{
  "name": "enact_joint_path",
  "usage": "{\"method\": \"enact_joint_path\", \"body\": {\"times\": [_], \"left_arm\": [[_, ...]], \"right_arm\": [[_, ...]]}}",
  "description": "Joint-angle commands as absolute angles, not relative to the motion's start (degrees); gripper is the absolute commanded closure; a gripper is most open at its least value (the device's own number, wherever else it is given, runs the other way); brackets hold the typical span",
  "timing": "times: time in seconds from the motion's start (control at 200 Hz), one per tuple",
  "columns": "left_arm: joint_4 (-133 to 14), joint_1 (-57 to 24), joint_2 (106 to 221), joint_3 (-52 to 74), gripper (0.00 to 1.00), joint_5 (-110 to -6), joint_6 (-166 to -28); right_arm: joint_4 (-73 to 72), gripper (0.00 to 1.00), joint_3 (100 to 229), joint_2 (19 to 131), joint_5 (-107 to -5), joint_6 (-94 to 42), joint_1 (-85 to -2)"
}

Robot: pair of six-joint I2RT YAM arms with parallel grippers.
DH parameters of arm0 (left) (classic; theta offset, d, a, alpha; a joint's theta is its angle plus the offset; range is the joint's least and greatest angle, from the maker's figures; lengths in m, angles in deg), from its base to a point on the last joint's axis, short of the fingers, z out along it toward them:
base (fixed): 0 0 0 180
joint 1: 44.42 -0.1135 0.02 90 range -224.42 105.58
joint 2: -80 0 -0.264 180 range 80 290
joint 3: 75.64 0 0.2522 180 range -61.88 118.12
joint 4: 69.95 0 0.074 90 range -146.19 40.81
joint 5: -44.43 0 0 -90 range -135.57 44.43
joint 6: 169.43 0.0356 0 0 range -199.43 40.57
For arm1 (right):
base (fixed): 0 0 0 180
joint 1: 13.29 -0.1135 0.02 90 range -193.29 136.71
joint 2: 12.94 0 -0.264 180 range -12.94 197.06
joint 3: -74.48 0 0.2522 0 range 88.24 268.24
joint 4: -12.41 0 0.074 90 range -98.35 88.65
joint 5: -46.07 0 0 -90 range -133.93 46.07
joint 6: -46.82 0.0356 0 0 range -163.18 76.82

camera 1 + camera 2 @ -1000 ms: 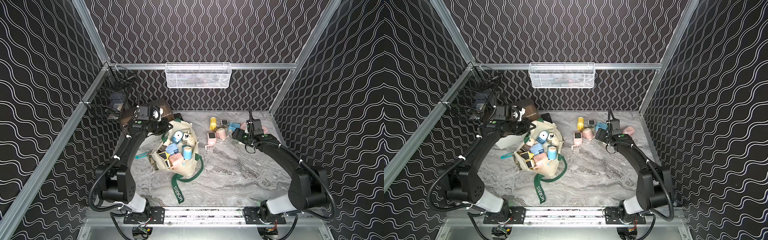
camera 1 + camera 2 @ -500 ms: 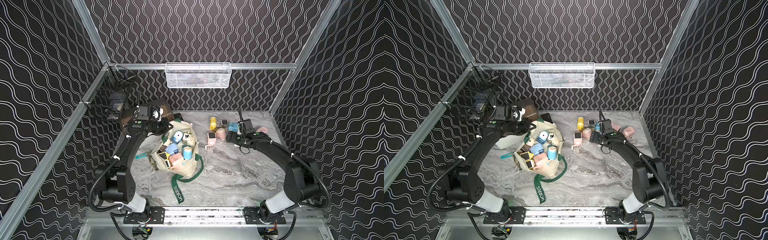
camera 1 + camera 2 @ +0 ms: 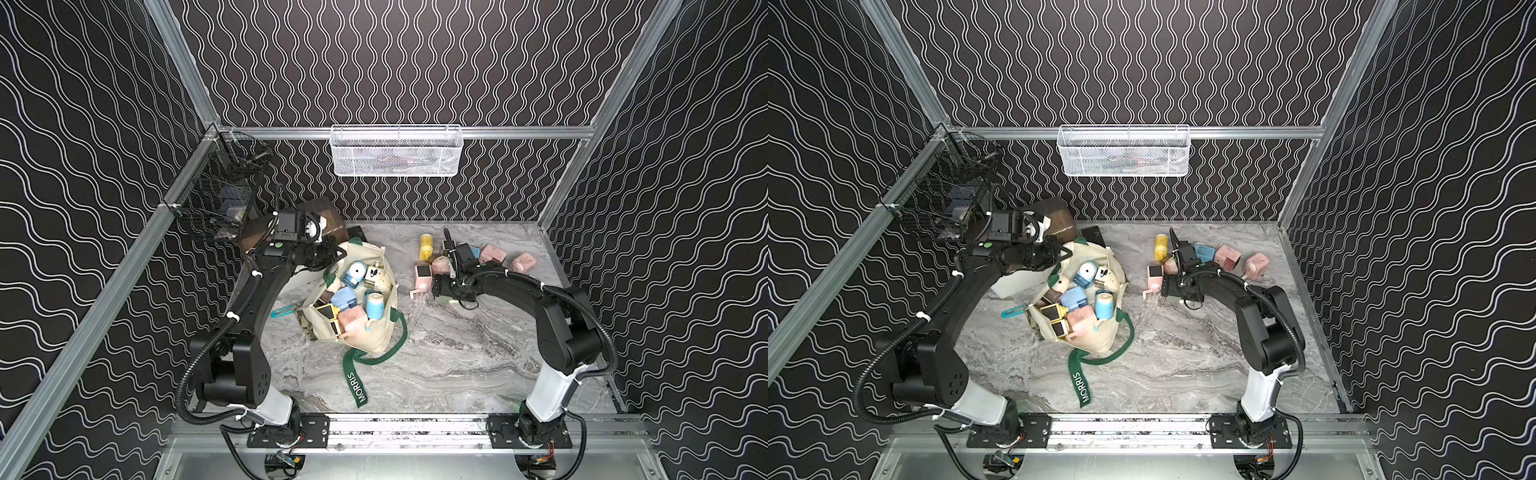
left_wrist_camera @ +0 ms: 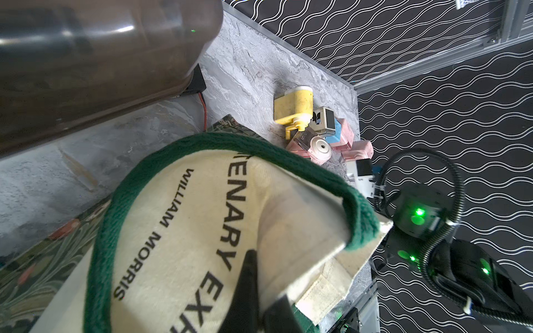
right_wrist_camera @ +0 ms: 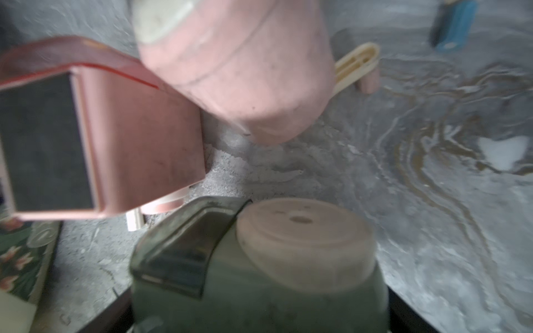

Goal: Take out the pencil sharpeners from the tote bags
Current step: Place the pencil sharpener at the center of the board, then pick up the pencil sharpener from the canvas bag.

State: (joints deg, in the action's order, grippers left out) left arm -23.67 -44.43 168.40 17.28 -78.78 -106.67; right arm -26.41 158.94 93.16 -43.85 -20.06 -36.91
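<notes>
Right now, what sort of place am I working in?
Probably a lab test booth, not a home or shop: black wavy-patterned walls on a metal frame, a marble-look table, and a rail along its front edge.

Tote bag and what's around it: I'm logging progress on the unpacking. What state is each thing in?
tote bag, lying on the table, mouth open
left gripper, shut on the tote bag's rim
right gripper, closed around the green sharpener, apparently gripping it
sharpeners in the bag, several, not yet taken out
sharpeners on the table, out, clustered near the back
teal strip tool, lying flat beside the bag
</notes>
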Motion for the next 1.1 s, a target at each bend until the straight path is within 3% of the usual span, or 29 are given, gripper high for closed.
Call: {"method": "enact_joint_path", "body": {"times": [0.0, 0.135, 0.54, 0.946, 1.096], "left_arm": [[-24.37, -44.42, 167.92, 17.40, 1.00, -80.16, -106.94], [-24.28, -44.42, 167.99, 17.40, 1.00, -80.11, -106.85], [-24.36, -44.42, 168.11, 17.31, 1.00, -80.09, -106.85], [-24.24, -44.42, 168.48, 17.48, 1.00, -80.07, -106.85], [-23.86, -44.42, 168.72, 17.49, 1.00, -79.41, -106.50]], "right_arm": [[-25.61, 0.33, 160.21, 94.80, -43.07, -19.46, -37.12], [-24.86, 0.30, 161.17, 96.31, -41.11, -19.28, -37.04], [-22.11, 0.00, 159.34, 93.74, -40.69, -17.91, -37.07], [-19.98, 0.00, 153.46, 79.69, -30.88, -17.67, -39.05], [-14.47, 0.00, 147.45, 72.77, -31.62, -18.31, -41.95]]}}
